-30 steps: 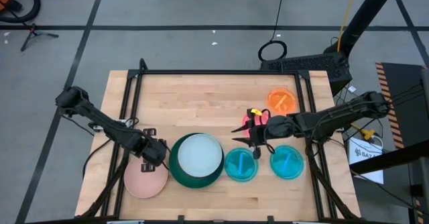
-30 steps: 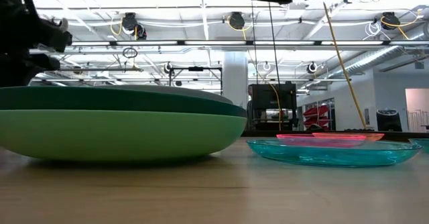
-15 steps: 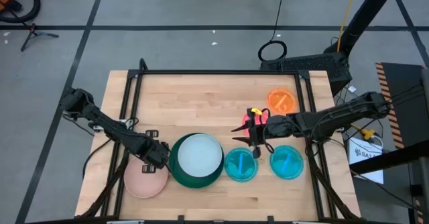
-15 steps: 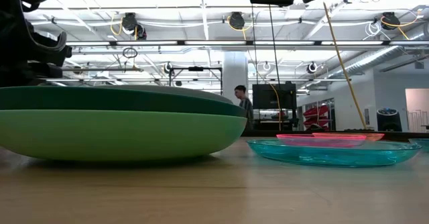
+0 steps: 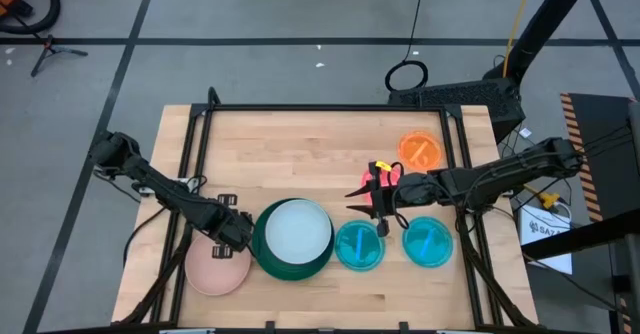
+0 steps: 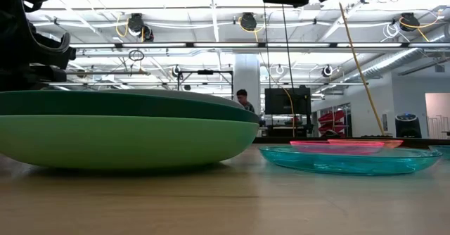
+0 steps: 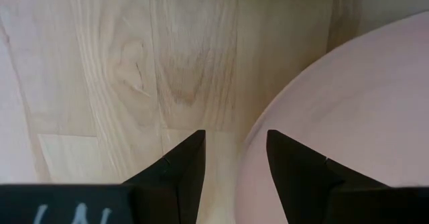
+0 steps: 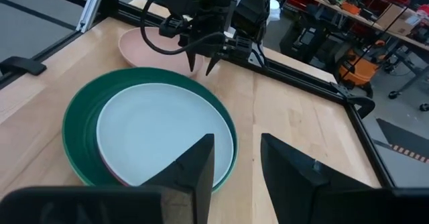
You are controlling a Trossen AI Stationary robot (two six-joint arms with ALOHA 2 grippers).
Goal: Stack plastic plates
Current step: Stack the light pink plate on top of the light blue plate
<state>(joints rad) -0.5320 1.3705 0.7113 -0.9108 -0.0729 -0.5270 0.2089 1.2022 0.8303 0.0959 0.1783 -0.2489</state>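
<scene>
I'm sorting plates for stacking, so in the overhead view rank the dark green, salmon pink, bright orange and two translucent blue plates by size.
1. Round dark green plastic plate
2. Round salmon pink plastic plate
3. Two round translucent blue plastic plates, look alike
4. Round bright orange plastic plate

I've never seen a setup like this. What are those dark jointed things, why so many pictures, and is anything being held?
They are two robot arms at a wooden table, each ending in a two-finger hand. One picture looks straight down from above, one sits at table height, and one camera rides on each wrist.

On the table: a stack with a pale blue plate on top of a dark green plate, a salmon pink plate, two translucent blue plates, a bright orange plate and a hot pink plate.

The left hand is open at the salmon plate's edge. The right hand is open above the table. Neither holds anything.
</scene>
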